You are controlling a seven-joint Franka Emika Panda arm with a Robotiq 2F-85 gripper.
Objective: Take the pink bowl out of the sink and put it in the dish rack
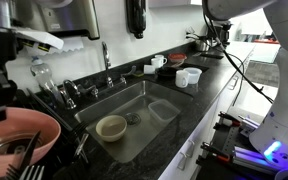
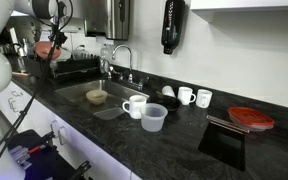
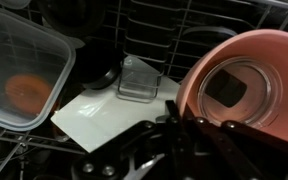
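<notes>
1. Salmon-pink, and clear of the basin: the pink bowl (image 2: 46,48) sits at the upper left in an exterior view, up by the dish rack (image 2: 76,70) and well apart from the sink (image 2: 79,90).
2. The beige bowl (image 1: 111,127) and a clear plastic container show down in the steel basin, so I judge the lifting-out half done.
3. Wrist view now: the gripper (image 3: 184,125) comes in from the bottom centre, its dark jaws closed on the bowl's near rim as far as I can make out, with the bowl filling the right of the frame.
4. Below it are rack wires, a clear open container (image 3: 24,70) at the left and a white board (image 3: 99,120) in the middle. It's a crowded spot.
5. What's left, as I read it, is settling the bowl among those things and letting go. I can't tell whether it touches the rack yet.
</notes>
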